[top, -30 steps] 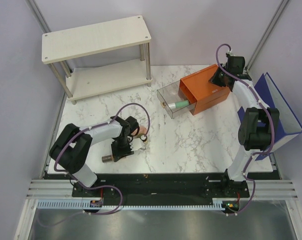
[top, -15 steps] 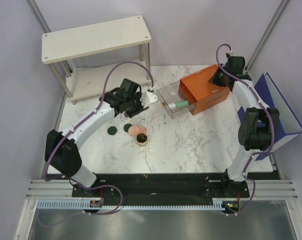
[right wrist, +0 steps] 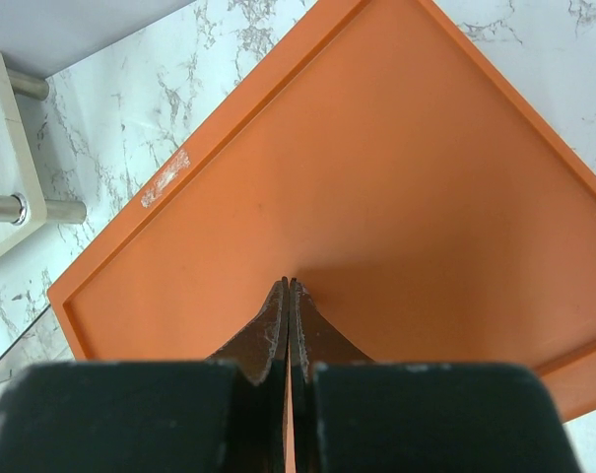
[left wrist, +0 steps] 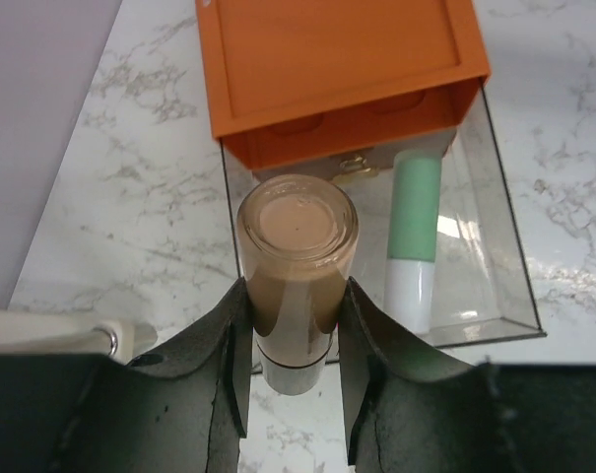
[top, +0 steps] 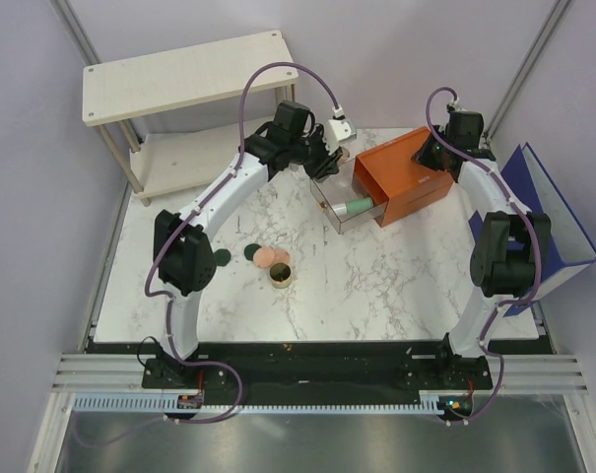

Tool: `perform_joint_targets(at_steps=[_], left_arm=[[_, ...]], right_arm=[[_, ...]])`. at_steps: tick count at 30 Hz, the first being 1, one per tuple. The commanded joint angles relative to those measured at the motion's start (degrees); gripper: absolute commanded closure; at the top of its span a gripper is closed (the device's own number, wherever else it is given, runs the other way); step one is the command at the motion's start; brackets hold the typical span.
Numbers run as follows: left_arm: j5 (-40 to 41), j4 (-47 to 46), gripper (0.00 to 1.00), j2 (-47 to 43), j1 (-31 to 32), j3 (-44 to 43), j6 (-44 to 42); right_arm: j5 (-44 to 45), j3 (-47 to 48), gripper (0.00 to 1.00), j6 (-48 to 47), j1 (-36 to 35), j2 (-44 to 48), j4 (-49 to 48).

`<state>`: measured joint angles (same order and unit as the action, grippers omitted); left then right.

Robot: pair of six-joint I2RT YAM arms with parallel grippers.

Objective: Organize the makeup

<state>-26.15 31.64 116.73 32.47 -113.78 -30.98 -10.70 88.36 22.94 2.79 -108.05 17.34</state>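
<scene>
Two dark green discs (top: 220, 258) (top: 250, 253) lie toward the left half of the white marble counter (top: 376, 286). Beside them are two peach-pink discs (top: 268, 257) (top: 281, 254), close together, and a gold-rimmed round jar (top: 280, 274) just nearer the front edge.

Toward the far right corner sits an orange drawer box (top: 401, 177). Its clear plastic drawer (left wrist: 504, 266) is pulled out, and a mint-green tube with a white cap (left wrist: 416, 212) lies inside.

The left end effector (left wrist: 296, 296) grips a tan cylindrical tube (left wrist: 298, 246) between its dark fingers (left wrist: 233, 335) and holds it above the drawer's open front, beside the mint-green tube.

The right end effector (right wrist: 288, 296) is fully closed with nothing between its fingers. Its tips are at the flat orange top of the box; contact cannot be confirmed.
</scene>
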Motion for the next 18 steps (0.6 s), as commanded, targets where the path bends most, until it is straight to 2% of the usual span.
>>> perform_joint_targets(at_steps=[1, 5, 6, 8, 12, 18], left_arm=[[-7.24, -4.12, 0.98, 1.57, 1.46, -5.75, 3.82], [-10.31, -6.14, 0.98, 2.63, 1.98, -4.44, 5.22], [-10.76, -6.50, 0.91, 3.24, 2.07, -4.44, 6.19], [-11.55, -6.59, 0.85, 3.42, 2.25, -3.83, 6.37], [-9.18, -6.50, 0.59, 2.37, 2.34, -1.37, 5.58], [-8.04, -6.33, 0.46, 2.89, 2.60, 0.13, 5.41]], right_arm=[[3.84, -4.95, 1.00, -1.32, 0.38, -4.54, 11.31], [4.02, -5.39, 1.00, -1.41, 0.38, -4.27, 11.40], [4.11, -5.47, 1.00, -1.41, 0.29, -4.27, 11.40], [4.11, -5.56, 1.00, -1.40, 0.29, -4.27, 11.40], [4.28, -5.74, 1.00, -1.32, 0.38, -4.19, 11.40], [4.11, -6.18, 1.00, -1.23, 0.38, -4.19, 11.13]])
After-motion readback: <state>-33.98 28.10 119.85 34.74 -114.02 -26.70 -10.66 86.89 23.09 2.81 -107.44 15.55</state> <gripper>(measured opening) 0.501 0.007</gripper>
